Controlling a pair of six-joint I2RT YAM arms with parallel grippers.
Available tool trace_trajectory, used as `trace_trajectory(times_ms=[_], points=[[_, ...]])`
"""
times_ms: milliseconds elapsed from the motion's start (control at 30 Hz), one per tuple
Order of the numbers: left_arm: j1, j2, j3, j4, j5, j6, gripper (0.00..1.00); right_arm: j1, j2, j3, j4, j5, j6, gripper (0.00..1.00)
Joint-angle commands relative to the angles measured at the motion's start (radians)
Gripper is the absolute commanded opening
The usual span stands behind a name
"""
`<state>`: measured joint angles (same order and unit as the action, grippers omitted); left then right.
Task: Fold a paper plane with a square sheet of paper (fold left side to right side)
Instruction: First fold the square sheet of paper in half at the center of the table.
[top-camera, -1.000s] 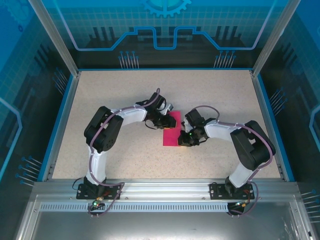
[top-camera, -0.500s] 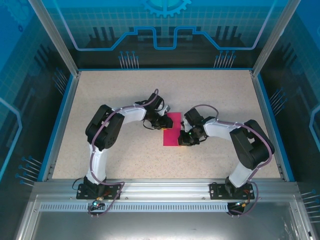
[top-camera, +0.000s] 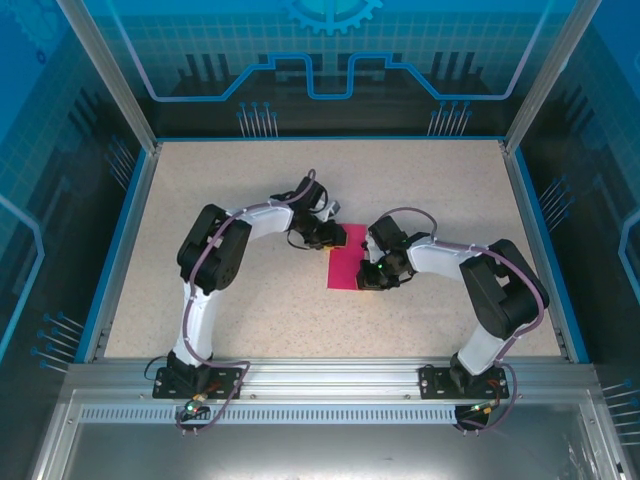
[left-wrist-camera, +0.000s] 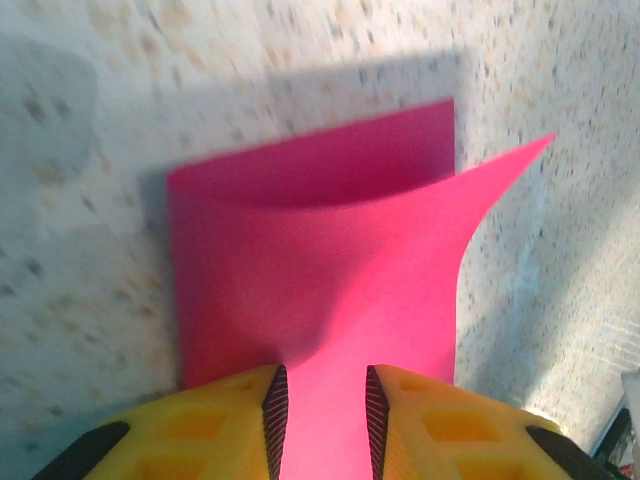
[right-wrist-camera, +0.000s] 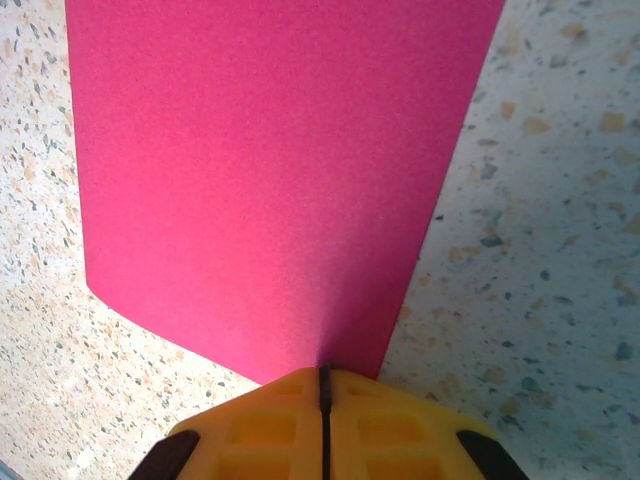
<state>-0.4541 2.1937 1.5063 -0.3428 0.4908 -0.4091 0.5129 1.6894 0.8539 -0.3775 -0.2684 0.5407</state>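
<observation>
Left gripper (left-wrist-camera: 320, 400) sits at the far left corner of the paper (top-camera: 345, 262), its yellow jaws a narrow gap apart. Pink shows in that gap, though I cannot tell whether the jaws touch the sheet. Over the last second the left arm has pulled its elbow in and the gripper has crept slightly toward that corner. The paper's outline has not shifted.

Right gripper (right-wrist-camera: 324, 385) has not moved. It is fully closed, with its tips at the paper's near right edge, apparently pinning the sheet; whether any paper is caught between the jaws is unclear.

I judge that the left-to-right fold is laid over but not yet pressed flat, and that the left gripper is sliding along the fold to press it rather than carrying the sheet.

From above, the paper is a narrow magenta rectangle lying on the speckled counter (top-camera: 250, 180) between the two grippers. It looks like half a square. From the left wrist, two layers show. The lower one lies flat, while the upper one bows upward, one far corner lifted clear and pointing away. The surface is plain, matte and unmarked, and no sharp crease is visible.
</observation>
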Motion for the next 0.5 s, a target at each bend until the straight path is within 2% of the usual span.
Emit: trace_trajectory(times_ms=[0, 467], points=[[0.032, 0.041, 0.061, -0.021, -0.066, 0.030, 0.31, 0.006, 0.053, -0.047, -0.145, 0.124, -0.015, 0.08], [0.071, 0.162, 0.228, -0.098, -0.079, 0.039, 0.32, -0.009, 0.037, -0.055, -0.150, 0.115, -0.025, 0.08]])
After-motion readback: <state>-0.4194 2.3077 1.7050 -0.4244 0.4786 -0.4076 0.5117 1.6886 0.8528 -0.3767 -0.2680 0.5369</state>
